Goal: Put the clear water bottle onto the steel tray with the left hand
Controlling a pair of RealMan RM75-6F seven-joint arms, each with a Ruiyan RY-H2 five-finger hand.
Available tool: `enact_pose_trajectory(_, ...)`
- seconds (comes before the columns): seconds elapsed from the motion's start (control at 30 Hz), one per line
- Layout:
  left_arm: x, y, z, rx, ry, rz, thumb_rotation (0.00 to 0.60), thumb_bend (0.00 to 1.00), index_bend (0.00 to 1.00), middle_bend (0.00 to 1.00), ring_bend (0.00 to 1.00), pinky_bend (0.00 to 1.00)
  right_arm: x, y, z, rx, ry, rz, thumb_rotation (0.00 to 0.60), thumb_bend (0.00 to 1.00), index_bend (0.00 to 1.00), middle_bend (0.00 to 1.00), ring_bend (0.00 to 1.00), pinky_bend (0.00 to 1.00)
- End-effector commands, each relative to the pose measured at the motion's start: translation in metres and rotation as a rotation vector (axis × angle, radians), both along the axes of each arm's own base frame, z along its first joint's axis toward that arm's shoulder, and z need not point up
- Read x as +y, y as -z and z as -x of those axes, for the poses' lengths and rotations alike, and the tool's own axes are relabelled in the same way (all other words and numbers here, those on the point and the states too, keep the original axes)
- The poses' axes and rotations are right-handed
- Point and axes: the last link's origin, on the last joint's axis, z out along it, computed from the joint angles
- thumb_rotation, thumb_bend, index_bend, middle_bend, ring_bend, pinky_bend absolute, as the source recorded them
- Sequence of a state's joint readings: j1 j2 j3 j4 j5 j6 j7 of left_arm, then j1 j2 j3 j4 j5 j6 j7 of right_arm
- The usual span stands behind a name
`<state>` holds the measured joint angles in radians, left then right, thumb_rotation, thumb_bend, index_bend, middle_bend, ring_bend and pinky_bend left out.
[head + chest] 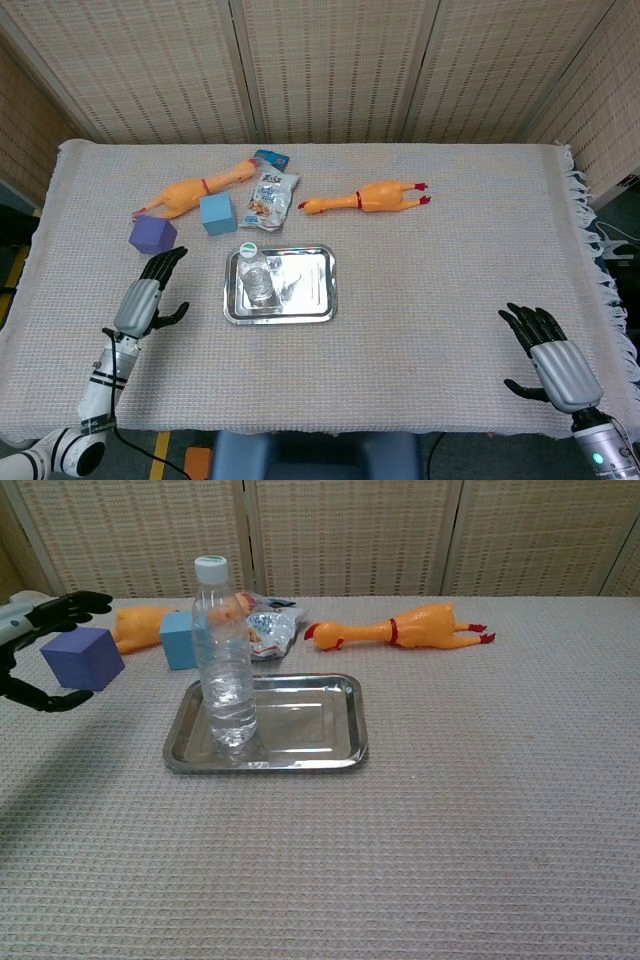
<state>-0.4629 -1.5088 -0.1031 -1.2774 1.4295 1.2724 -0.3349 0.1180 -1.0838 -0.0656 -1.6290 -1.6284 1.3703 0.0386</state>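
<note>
The clear water bottle (256,278) (224,660) with a white cap stands upright on the left part of the steel tray (305,290) (310,725). My left hand (145,297) (40,645) is off to the left of the tray, apart from the bottle, fingers spread and holding nothing. It shows only at the left edge of the chest view. My right hand (548,360) hangs open near the table's front right corner, far from the tray.
Behind the tray lie a purple cube (152,236) (82,658), a light blue cube (217,213) (178,638), a snack packet (268,198), and two orange rubber chickens (190,190) (365,197). The cloth's fringed edge (590,250) runs down the right.
</note>
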Motion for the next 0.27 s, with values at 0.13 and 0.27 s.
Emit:
enact_pose_trajectory(0.13, -0.106, -0.05, 0.058, 0.454, 0.013, -0.136, 0.6, 0.3, 0.0, 0.0, 0.0, 0.02, 0.0, -0.003, 0.001, 0.039, 0.003, 0.065, 0.6, 0.07, 0.0, 0.0, 0.0, 0.0)
enact_pose_trajectory(0.27, -0.128, -0.061, 0.064, 0.46, -0.039, -0.122, 0.6, 0.31, 0.0, 0.0, 0.0, 0.02, 0.0, 0.0, 0.001, 0.052, 0.013, 0.067, 0.6, 0.07, 0.0, 0.0, 0.0, 0.0)
